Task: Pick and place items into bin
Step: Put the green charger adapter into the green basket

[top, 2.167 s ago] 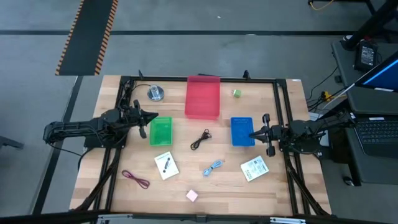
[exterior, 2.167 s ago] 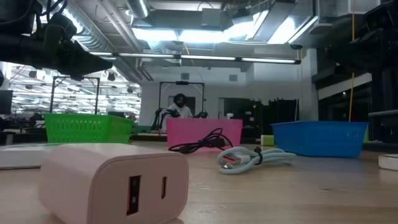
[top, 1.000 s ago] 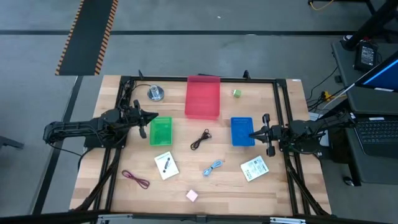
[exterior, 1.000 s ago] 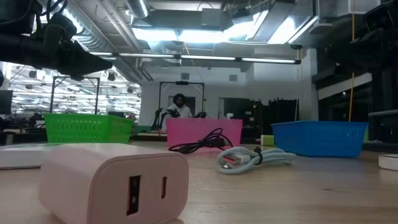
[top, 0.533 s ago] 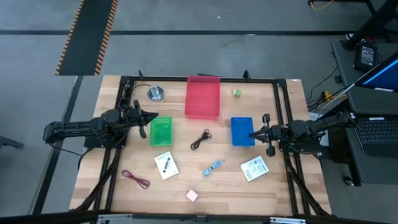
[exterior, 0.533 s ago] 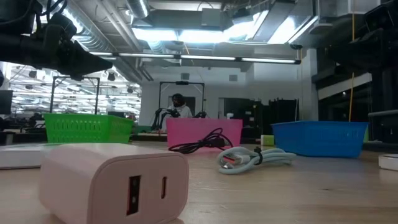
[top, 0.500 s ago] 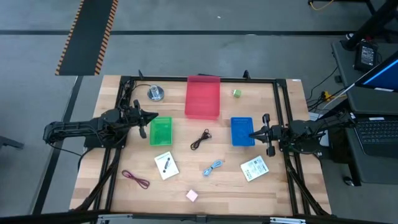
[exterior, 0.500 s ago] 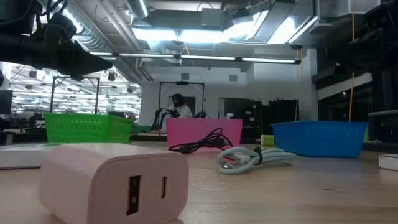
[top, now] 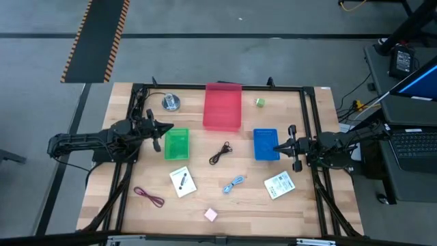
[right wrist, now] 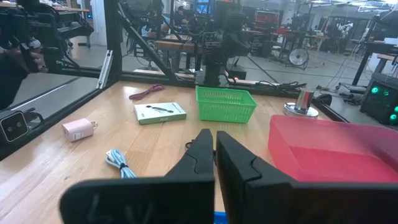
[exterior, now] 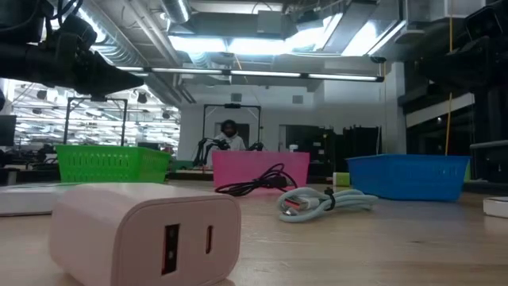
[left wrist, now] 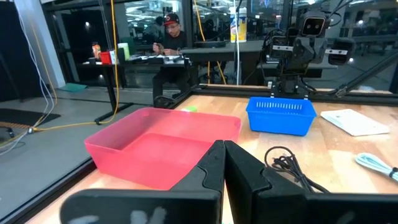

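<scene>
My left gripper (top: 161, 130) hovers shut at the far left corner of the green bin (top: 177, 143); its fingers meet in the left wrist view (left wrist: 224, 144). My right gripper (top: 276, 147) hovers shut at the right side of the blue bin (top: 265, 144); its fingers meet too (right wrist: 213, 134). Loose on the table lie a black cable (top: 220, 152), a blue cable (top: 234, 183), a maroon cable (top: 149, 197), two white cards (top: 182, 181) (top: 278, 184), a pink cube (top: 210, 214) and a green cube (top: 260, 102).
A red bin (top: 222, 106) sits at the far middle, with a round silver disc (top: 171, 102) to its left. The pink cube (exterior: 147, 230) fills the low view's foreground. Black frame rails run along the table's left, right and far edges. A person (exterior: 228, 135) sits in the room beyond.
</scene>
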Motion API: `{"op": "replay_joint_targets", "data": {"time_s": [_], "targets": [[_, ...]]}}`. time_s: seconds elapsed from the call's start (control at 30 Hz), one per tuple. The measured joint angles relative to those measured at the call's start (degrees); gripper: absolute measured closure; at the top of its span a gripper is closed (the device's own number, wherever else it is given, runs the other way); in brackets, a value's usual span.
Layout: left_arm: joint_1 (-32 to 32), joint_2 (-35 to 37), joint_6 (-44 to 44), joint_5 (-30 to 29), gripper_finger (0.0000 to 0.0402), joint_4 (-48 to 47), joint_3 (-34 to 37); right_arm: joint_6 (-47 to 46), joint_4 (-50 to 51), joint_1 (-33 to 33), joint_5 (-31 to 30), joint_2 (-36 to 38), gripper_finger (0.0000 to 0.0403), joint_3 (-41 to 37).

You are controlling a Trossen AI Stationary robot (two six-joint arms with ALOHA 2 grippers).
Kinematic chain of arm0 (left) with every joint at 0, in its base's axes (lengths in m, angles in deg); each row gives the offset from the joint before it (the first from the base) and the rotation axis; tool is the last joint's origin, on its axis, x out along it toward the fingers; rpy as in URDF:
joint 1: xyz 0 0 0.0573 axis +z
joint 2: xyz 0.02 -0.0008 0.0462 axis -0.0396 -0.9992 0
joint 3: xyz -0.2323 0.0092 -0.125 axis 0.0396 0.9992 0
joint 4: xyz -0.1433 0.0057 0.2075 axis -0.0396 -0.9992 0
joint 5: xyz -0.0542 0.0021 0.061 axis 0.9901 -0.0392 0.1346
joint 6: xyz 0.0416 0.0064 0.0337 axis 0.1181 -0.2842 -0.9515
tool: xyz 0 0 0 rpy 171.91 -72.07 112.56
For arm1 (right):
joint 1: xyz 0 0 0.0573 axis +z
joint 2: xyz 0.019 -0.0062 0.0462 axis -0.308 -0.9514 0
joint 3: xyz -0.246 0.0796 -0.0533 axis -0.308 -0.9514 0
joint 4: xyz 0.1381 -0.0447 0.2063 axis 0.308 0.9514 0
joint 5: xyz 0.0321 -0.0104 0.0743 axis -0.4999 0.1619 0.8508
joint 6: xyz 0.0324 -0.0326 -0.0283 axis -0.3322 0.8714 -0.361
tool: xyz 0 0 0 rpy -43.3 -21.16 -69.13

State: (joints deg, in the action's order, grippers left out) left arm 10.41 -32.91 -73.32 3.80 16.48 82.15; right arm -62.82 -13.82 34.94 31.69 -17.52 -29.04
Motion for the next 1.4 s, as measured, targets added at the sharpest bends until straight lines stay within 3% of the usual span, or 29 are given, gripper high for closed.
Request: {"op": "replay_joint_targets", "data": {"time_s": [0.37,1.03,1.17,1.4], "targets": [[0.0,0.0,4.0,0.1,0.0398,-0.1,0.0,0.1,0.0,0.0,0.0,0.0,0.04,0.0],[0.0,0.0,1.7,0.1,0.0398,-0.2,0.0,0.2,-0.9,0.0,-1.4,0.0,0.04,0.0],[-0.1,0.0,-3.5,4.5,0.0398,-0.4,0.0,-0.1,-2.7,0.0,-3.0,0.0,0.04,0.0],[-0.1,0.0,-0.4,6.6,0.0398,-0.1,-0.2,-1.3,-3.5,0.0,-4.8,-0.3,0.04,0.0]]}}
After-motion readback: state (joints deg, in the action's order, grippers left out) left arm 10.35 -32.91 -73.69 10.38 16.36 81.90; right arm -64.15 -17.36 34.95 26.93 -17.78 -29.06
